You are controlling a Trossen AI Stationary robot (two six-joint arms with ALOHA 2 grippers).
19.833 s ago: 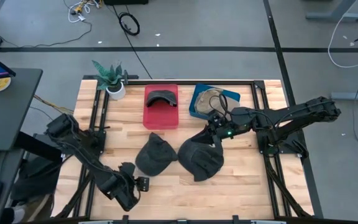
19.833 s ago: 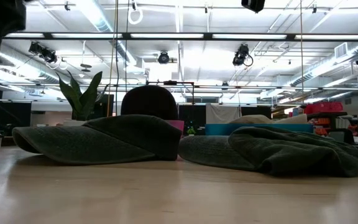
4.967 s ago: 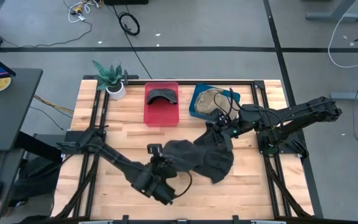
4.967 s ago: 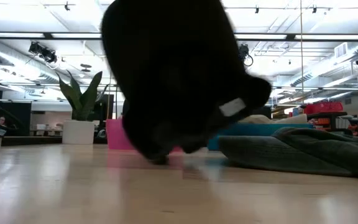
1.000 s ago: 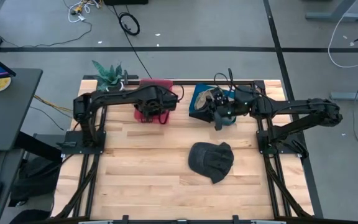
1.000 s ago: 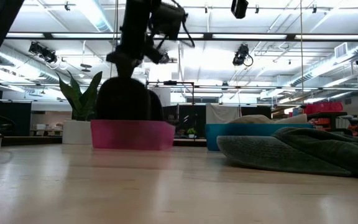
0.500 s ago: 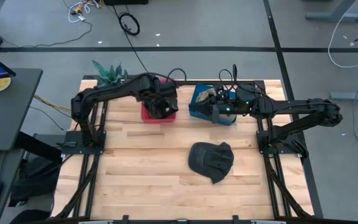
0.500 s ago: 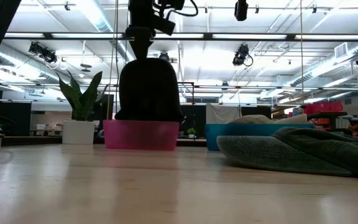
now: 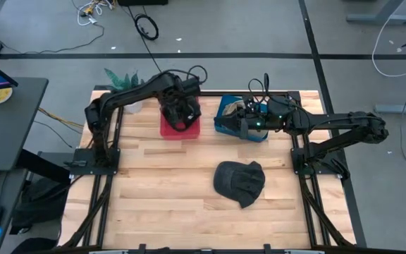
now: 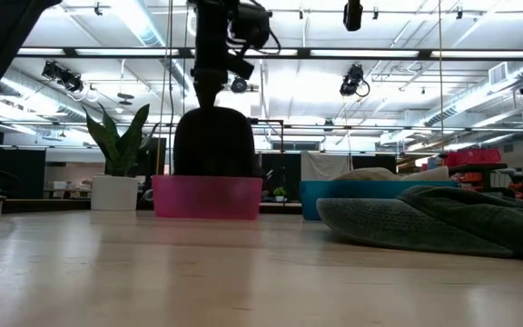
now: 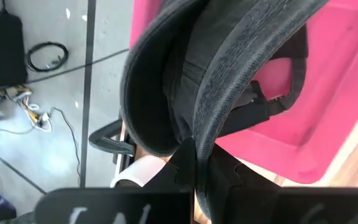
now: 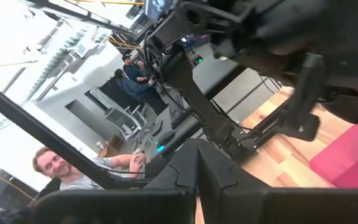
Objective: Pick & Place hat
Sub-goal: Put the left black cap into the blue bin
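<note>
**Dark cap carried to the pink bin**

Since five seconds ago the left gripper (image 9: 180, 116) has carried a dark cap (image 10: 212, 143) from lower centre to the pink bin (image 9: 181, 129), pinching it. Another cap (image 9: 239, 183) lies lower centre. Right gripper (image 9: 241, 128), closed, rests at the blue bin (image 9: 222, 120).

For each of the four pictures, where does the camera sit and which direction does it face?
High: overhead, facing down; both arms, pink bin, loose hat.
Low: table height, facing the room; left arm lowers dark hat into the bin.
Left wrist: on the left arm, facing the held hat.
Right wrist: on the right arm, facing the room with people.
Shared: pink bin in all.
</note>
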